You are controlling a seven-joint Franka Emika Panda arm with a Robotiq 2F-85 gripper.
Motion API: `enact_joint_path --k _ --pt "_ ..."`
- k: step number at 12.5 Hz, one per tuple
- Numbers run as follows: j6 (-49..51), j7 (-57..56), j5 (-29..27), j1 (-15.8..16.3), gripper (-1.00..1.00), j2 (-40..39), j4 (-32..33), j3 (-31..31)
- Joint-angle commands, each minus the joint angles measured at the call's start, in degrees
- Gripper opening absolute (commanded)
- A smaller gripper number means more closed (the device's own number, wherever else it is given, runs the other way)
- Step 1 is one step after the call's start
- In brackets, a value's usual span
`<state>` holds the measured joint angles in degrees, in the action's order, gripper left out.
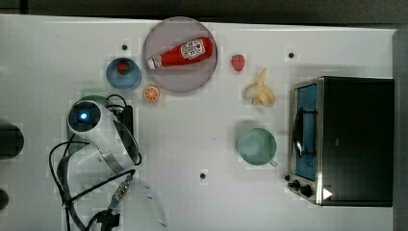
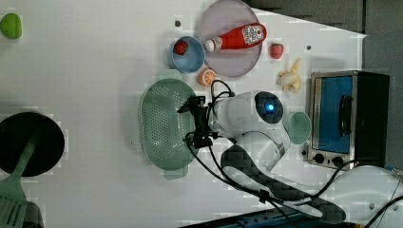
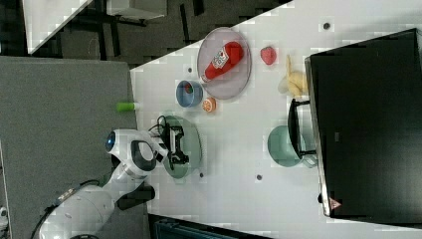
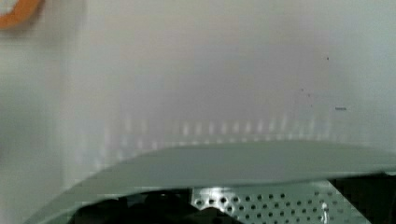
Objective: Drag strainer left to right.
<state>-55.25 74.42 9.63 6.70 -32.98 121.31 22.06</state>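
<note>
The strainer lay on the white worktop, at the left view's centre-left, below the blue bowl and the orange slice. The claw hung over the strainer's rim on the left view's right side, its black fingers spread apart and holding nothing; whether they touched the rim could not be told. In the wrist view the pale green rim curved across the frame, with the holed base just behind it. In the right view the claw sat over the strainer. A ketchup bottle lay on a grey plate. A mint cup stood near the toaster oven, well apart from the strainer.
</note>
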Motion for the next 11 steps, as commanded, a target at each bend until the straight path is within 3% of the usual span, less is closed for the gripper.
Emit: enact_joint_path --k 1,7,11 --pt "-1.2 3.0 0.0 -0.8 1.0 3.8 2.7 -1.8" --pt "-2.7 -1.0 0.0 -2.8 1.0 8.7 9.0 -7.6" --pt "-3.4 -9.5 0.0 -4.1 1.0 10.2 11.6 -11.9"
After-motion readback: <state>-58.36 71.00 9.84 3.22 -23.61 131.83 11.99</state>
